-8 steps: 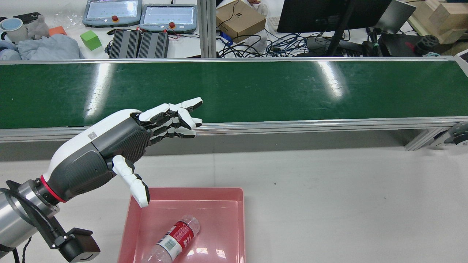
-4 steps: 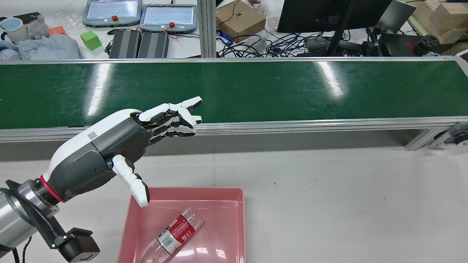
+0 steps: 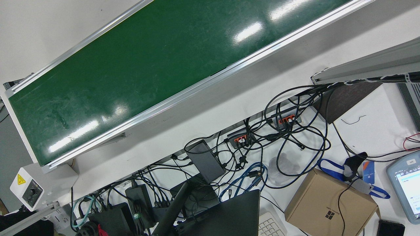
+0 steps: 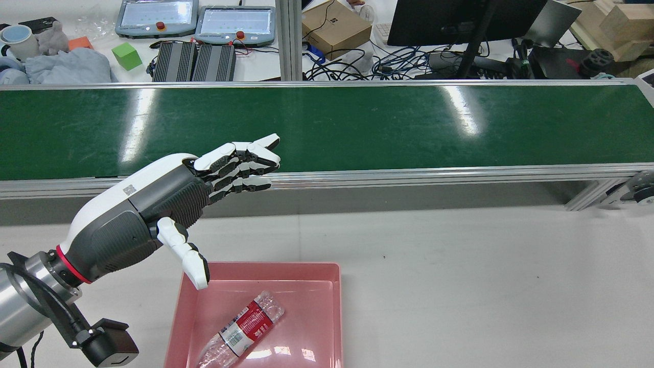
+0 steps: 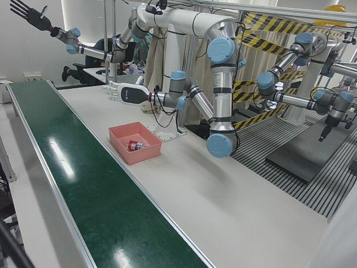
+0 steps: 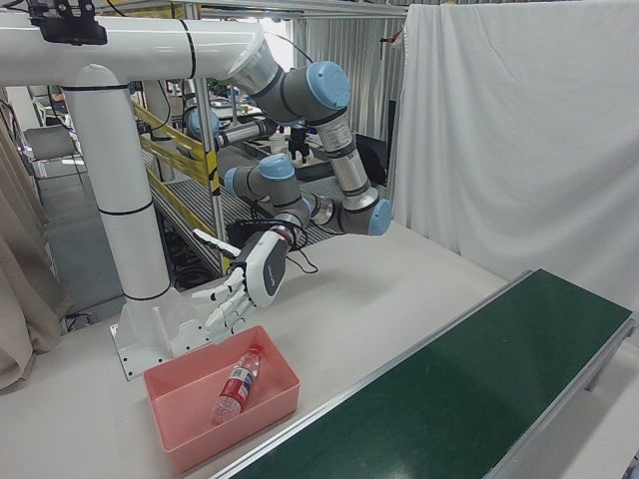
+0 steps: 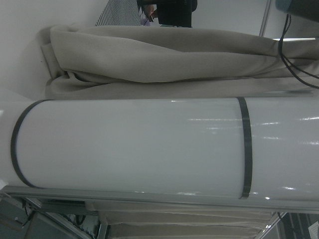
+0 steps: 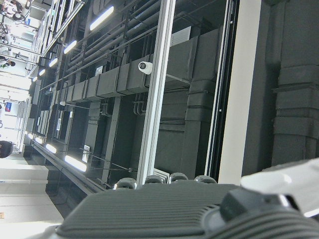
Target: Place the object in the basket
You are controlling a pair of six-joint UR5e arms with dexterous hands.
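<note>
The left robot hand (image 4: pixel 153 214), fingers spread and empty, hovers above the pink basket's (image 4: pixel 327 306) far-left corner, while the plastic bottle (image 4: pixel 244 327) lies diagonally inside, below the hand.

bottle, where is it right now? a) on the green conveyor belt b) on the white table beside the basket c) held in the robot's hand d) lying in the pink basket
d: the bottle lies on its side inside the pink basket, while the left hand hovers above the basket's far left corner with fingers spread, holding nothing.
</note>
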